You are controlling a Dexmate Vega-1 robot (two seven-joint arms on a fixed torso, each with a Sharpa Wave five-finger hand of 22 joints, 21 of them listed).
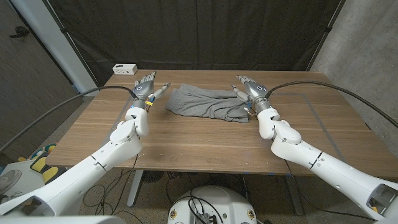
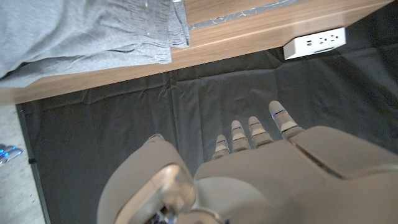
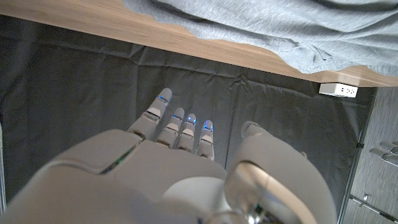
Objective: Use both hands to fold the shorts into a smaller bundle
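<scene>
The grey shorts (image 1: pixel 208 103) were found spread mid-table, flanked by the left hand (image 1: pixel 147 88) and right hand (image 1: pixel 250 88), both unclenched and empty. Opposite edges should be gripped evenly before being folded inward.

The head view looks down from above the near edge of the table (image 1: pixel 205 143), facing the dark curtain (image 1: pixel 205 31) behind it, with both arms coming in from the bottom corners. Each wrist view looks along the palm of its own hand, the left hand (image 2: pixel 261 168) and the right hand (image 3: pixel 168 168), close up and turned upside down, toward the same curtain. All three share the shorts (image 1: pixel 208 102) and the white box (image 1: pixel 125 68).
</scene>
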